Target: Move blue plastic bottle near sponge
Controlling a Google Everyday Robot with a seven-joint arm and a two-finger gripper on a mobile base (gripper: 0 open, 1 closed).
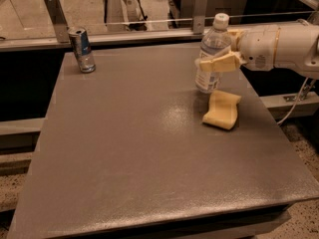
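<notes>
— Placement is everything now: the blue plastic bottle [213, 54] wants lowering straight and upright, then a gentle release, so it doesn't topple onto the sponge [222, 109] just beside it.
— Clear body, white cap, blue-and-white label, upright at the table's [124, 158] far right. The gripper [219, 63] is clamped around that label.

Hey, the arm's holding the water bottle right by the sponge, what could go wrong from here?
The gripper clasps the tall blue plastic bottle around its middle; letting go before it stands flat might topple it. The sponge lies right beside the bottle's base; setting the bottle on the sponge's edge could leave it leaning.
</notes>
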